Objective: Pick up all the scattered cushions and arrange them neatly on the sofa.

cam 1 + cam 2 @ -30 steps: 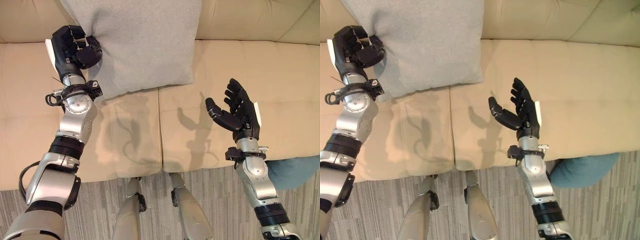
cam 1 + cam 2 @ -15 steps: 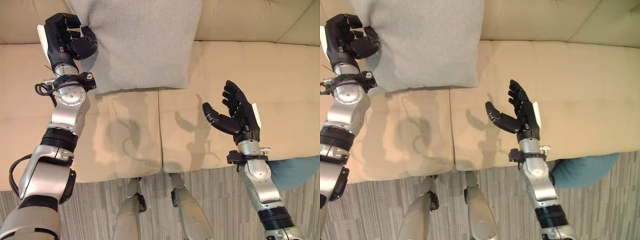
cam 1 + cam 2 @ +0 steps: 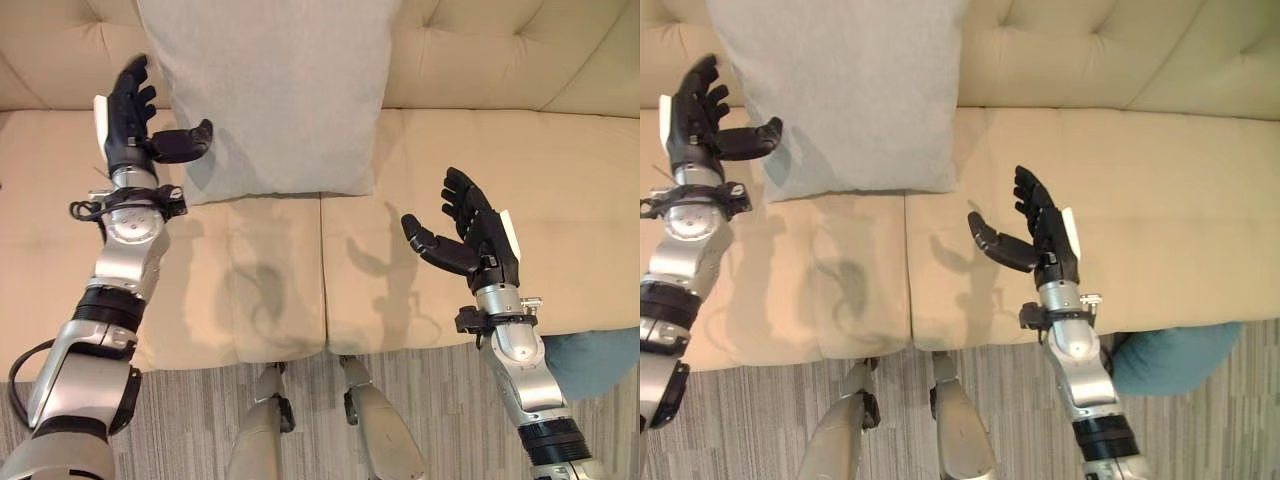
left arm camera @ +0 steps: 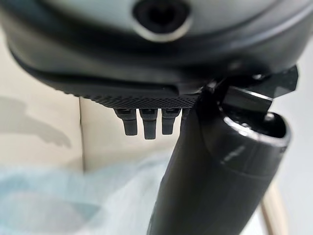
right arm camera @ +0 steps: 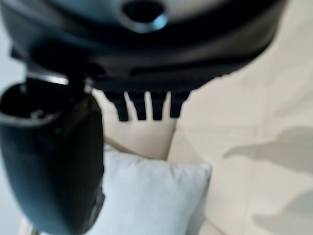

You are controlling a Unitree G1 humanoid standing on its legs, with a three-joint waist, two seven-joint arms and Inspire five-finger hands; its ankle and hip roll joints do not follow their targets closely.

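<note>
A light grey cushion [image 3: 270, 90] leans upright against the cream sofa's backrest [image 3: 480, 50], its lower edge on the seat. My left hand [image 3: 135, 125] is open just left of the cushion, its thumb reaching to the cushion's left edge, fingers straight and holding nothing. My right hand [image 3: 470, 235] hovers open above the right seat cushion, palm turned left, empty. A teal cushion [image 3: 600, 355] lies on the floor at the sofa's front right, partly hidden behind my right arm. The grey cushion [image 5: 146, 200] also shows past my right hand's fingers [image 5: 146, 105].
The sofa seat [image 3: 230, 280] has a seam down its middle, with bare room on both halves in front of the grey cushion. Grey striped flooring [image 3: 180, 420] runs along the sofa's front edge.
My left hand has opened and let go of the grey cushion's left edge. The cushion now stands straighter against the backrest. The view has shifted slightly; the right hand barely moved.
</note>
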